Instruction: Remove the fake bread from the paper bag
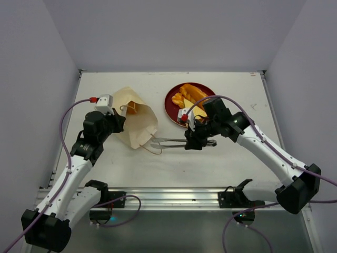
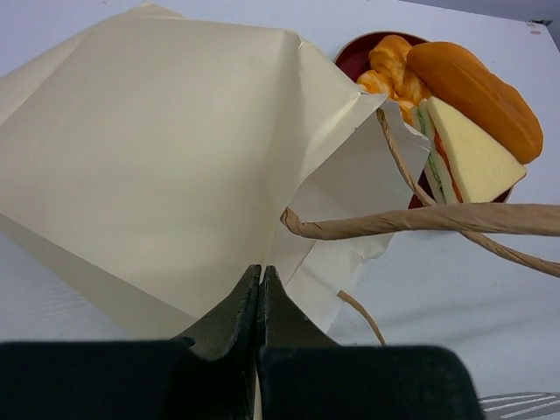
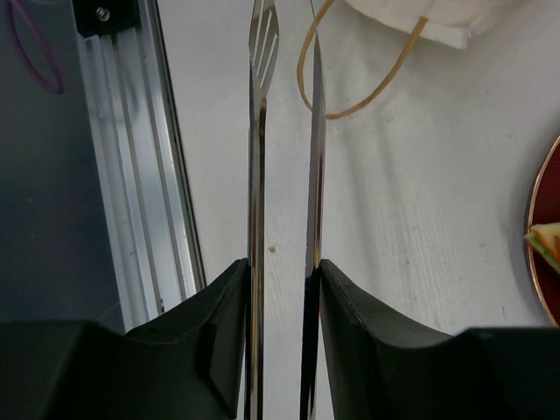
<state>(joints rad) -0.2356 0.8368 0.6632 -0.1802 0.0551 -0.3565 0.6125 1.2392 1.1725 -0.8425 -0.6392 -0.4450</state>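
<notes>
Steadying paper bag (image 1: 138, 124): left gripper (image 2: 261, 273) jaws pinching shut on bag edge, right gripper (image 3: 282, 262) jaws clamping metal tongs (image 1: 171, 141), tips pointing at cord handle (image 1: 152, 149). Fake bread (image 1: 190, 95) mostly lying on red plate (image 1: 171, 112); orange-brown piece (image 1: 131, 108) seemingly sitting inside bag. Next: tongs reaching in, gripping it

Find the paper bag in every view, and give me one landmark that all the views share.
Top external: the paper bag lies left of centre.
Left wrist: the bag fills the left and middle of the picture.
Right wrist: only a corner of the bag shows, at the top right edge.
Shared landmark: the red plate.
</notes>
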